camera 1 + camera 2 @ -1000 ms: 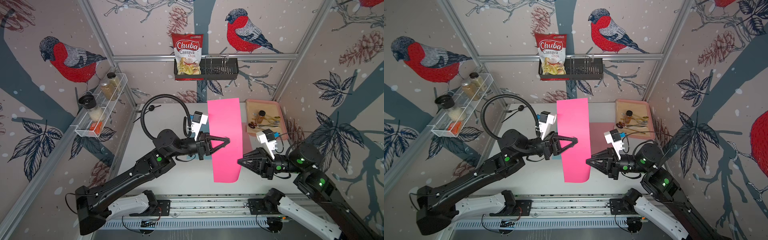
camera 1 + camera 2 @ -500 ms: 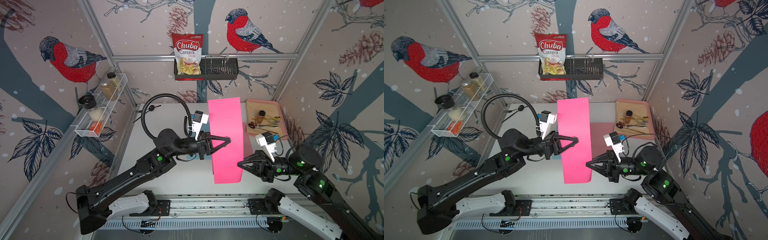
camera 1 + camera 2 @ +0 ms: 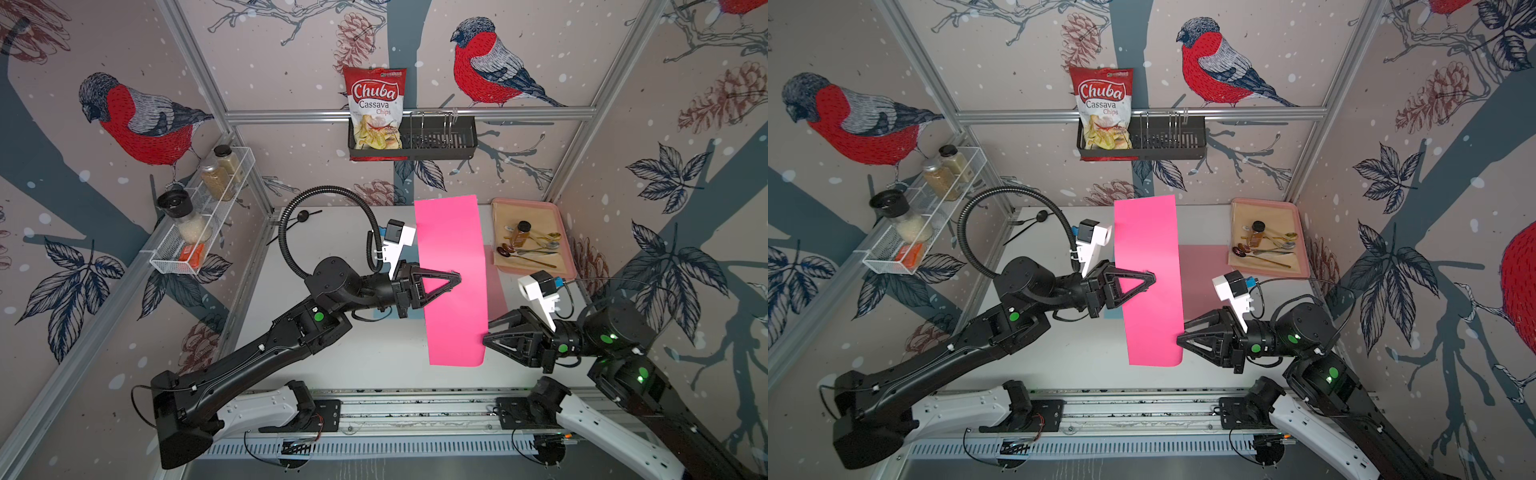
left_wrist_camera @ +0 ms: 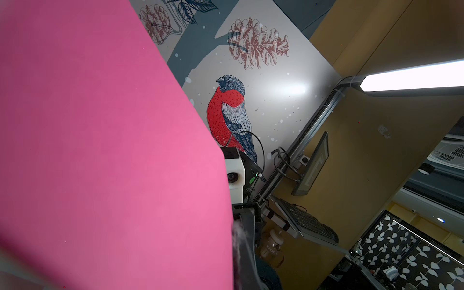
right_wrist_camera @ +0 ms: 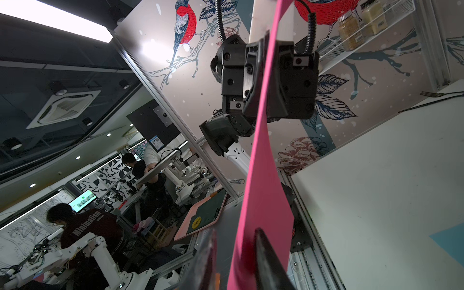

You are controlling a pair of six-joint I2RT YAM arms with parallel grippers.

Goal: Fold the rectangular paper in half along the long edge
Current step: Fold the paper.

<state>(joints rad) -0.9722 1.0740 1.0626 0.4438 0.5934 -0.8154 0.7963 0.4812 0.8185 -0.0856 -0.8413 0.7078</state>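
**Paper held clear of the bench by one claw, with the second at its edge**

Bench [image 3: 332, 357]: white top, seen in both top views.

Paper [image 3: 451, 249] [image 3: 1148, 232]: a long pink sheet raised above the middle of the bench. Its long edges run from the rear edge toward the front edge, and its far short end lies over the rear edge. It fills most of the left wrist view [image 4: 100, 150].

Tray [image 3: 540, 214]: pink, in the rear right corner of the bench, well apart from the sheet.

Chip bag [image 3: 376, 108]: stands in a black basket [image 3: 440, 145] on the rear wall.

Left claw [image 3: 457, 277] [image 3: 1152, 278]: closed on the paper, gripping its left long edge about halfway along. In the right wrist view its fingers [image 5: 283, 88] press on both faces.

Right claw [image 3: 485, 338] [image 3: 1179, 337]: at the right long edge, near the front end. Its jaws are parted. The sheet [image 5: 261, 188] passes between them beside one finger [image 5: 266, 256], with a gap to the other, so it is not clamped here.

Bottle [image 3: 519, 235]: small, dark-capped, on the tray beside some spoons [image 3: 505, 250].
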